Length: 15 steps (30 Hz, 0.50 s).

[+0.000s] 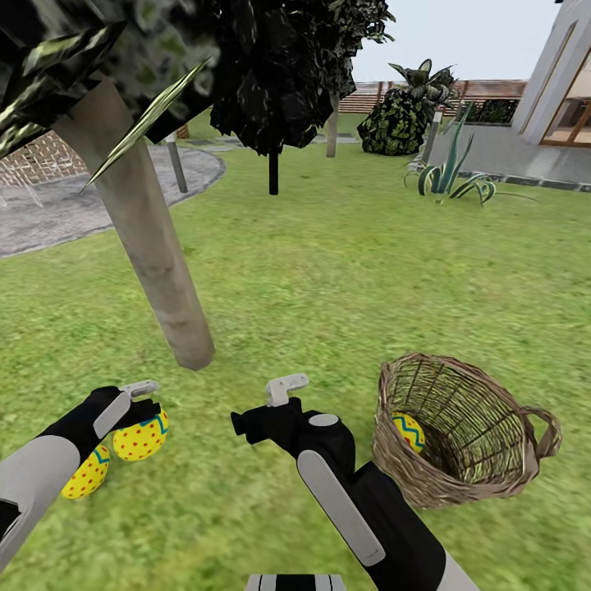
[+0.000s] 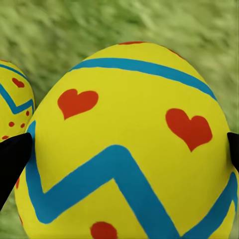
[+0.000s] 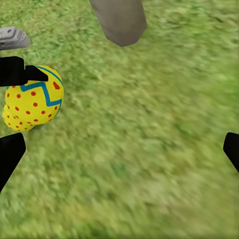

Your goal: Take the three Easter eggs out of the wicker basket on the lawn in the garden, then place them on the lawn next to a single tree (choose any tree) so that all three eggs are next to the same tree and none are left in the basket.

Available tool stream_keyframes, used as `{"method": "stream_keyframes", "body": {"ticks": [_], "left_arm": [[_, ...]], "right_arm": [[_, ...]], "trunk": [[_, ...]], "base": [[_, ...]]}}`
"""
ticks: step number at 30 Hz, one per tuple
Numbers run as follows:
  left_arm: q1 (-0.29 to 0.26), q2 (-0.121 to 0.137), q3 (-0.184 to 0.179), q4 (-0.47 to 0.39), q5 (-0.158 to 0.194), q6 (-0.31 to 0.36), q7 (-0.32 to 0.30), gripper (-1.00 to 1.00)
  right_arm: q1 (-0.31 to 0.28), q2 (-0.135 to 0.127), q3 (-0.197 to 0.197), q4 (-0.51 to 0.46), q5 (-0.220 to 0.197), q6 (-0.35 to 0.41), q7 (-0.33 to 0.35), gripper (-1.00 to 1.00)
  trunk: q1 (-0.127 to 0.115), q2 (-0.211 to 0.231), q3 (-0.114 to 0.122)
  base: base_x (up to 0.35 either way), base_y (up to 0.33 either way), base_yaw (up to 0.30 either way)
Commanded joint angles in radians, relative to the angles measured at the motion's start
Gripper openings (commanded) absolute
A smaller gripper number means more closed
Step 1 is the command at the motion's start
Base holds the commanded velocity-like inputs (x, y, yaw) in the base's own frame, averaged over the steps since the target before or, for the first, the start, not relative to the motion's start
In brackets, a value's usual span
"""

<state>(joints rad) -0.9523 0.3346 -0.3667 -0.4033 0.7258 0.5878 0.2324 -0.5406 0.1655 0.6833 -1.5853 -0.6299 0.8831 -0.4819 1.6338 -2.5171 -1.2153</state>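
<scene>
Head view high, facing lawn (image 1: 328,271); wrist views close; egg (image 1: 141,437) shared.

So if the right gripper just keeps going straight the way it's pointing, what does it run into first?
Most likely bare lawn. The right gripper is open with only grass between its fingers; the tree trunk's base and an Easter egg sit off that line, though depth is hard to judge.

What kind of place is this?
Most likely a rendered house garden: a wide lawn, a leaning tree beside a paved patio, and a house at the far right.
</scene>
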Motion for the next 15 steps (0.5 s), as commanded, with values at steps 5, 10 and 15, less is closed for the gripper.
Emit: {"method": "stream_keyframes", "body": {"ticks": [5,10,15], "left_arm": [[0.0,0.002,-0.006,-0.002,0.01,-0.005,0.01,-1.0],[0.005,0.004,-0.006,0.002,0.01,-0.041,0.015,-1.0],[0.008,0.007,-0.006,0.007,0.01,-0.099,0.016,-1.0]], "right_arm": [[-0.001,0.0,0.001,-0.001,-0.01,0.002,-0.01,1.0],[-0.001,0.0,0.002,-0.001,-0.01,0.002,-0.01,1.0],[-0.001,0.0,0.022,-0.001,-0.01,0.002,-0.01,1.0]], "trunk": [[0.002,-0.001,-0.016],[0.004,-0.002,-0.036],[0.006,-0.004,-0.055]], "base": [[0.0,0.0,0.0],[0.0,0.0,0.0],[0.0,0.0,0.0]]}}
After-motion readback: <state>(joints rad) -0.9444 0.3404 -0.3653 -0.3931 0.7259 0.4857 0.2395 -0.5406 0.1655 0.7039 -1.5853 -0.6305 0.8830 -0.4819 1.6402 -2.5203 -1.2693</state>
